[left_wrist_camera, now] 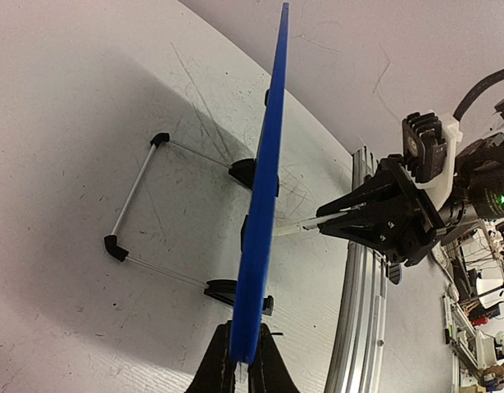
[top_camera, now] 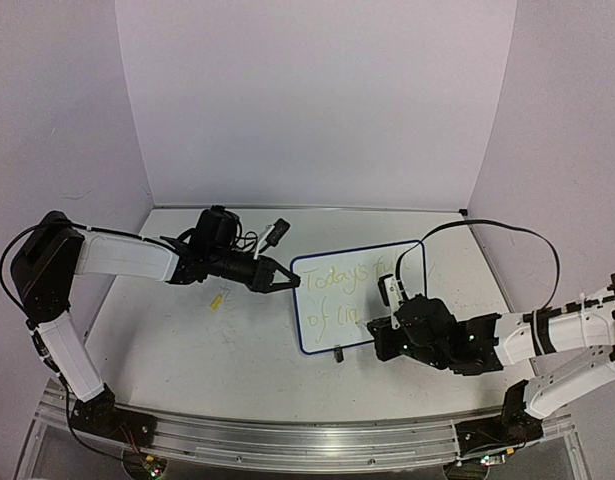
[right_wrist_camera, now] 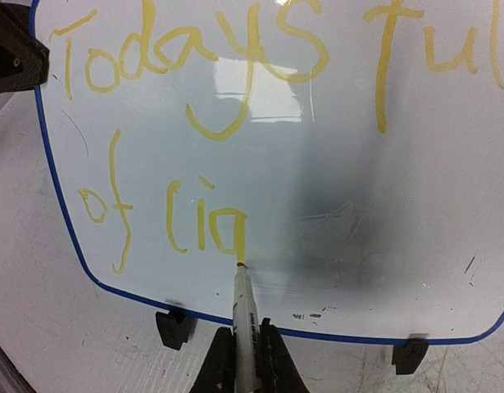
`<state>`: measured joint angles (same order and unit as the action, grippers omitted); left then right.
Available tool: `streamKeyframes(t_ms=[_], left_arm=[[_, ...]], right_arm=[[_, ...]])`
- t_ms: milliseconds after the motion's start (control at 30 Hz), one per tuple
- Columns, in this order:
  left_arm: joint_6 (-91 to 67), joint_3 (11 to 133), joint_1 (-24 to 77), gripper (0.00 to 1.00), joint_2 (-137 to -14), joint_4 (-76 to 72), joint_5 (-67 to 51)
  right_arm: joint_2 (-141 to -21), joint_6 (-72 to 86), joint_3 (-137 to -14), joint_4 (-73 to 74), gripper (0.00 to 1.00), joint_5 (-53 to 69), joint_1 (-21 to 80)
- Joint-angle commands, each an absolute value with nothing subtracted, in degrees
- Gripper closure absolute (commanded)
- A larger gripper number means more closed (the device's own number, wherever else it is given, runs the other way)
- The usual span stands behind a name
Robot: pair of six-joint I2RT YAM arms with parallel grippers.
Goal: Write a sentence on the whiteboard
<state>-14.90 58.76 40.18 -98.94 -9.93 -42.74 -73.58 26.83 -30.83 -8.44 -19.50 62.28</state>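
1. The whiteboard (top_camera: 327, 297) stands on the table (top_camera: 237, 350) between the two arms, right of centre, its face turned toward the right arm.
2. It rests on two black feet (right_wrist_camera: 174, 326) and leans on a wire stand (left_wrist_camera: 137, 192) behind it; in the left wrist view it shows edge-on as a thin blue strip.
3. The left gripper (top_camera: 290, 281) is clenched on the board's left edge, one finger on each face.
4. The right gripper (right_wrist_camera: 245, 360) is clamped on a marker (right_wrist_camera: 243, 315), which sticks out past the fingers toward the board.
5. The marker's tip touches the board at the foot of the last yellow letter.
6. The sentence (right_wrist_camera: 250, 74) is pale yellow in two lines. The top line reads "Todays ful", with its right end cut off in the right wrist view; the lower line reads "of lig".
7. The lower right of the board is bare.
8. A small yellow piece (top_camera: 217, 300) lies on the table near the left gripper, apart from the board; what it is I cannot tell.
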Motion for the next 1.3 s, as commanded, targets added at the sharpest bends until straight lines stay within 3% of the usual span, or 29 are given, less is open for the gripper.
streamKeyframes(t_ms=[0, 800, 1000, 1267], left_arm=[[-13.36, 60.06, 40.79, 1.0, -97.75, -8.35, -40.78], [-13.43, 60.19, 40.78, 1.0, -98.07, -8.31, -40.85], [-13.01, 59.95, 40.78, 1.0, -97.61, -8.28, -40.28], [-12.92, 59.91, 40.78, 1.0, -97.57, -8.24, -40.02]], right_arm=[[-73.6, 26.73, -30.47, -6.36, 1.0, -19.26, 61.91], [-78.24, 26.8, -35.6, -10.53, 1.0, -18.74, 63.67], [-66.48, 26.61, -31.72, -8.98, 1.0, -18.35, 63.24], [-64.38, 26.4, -30.54, -6.32, 1.0, -20.32, 61.26]])
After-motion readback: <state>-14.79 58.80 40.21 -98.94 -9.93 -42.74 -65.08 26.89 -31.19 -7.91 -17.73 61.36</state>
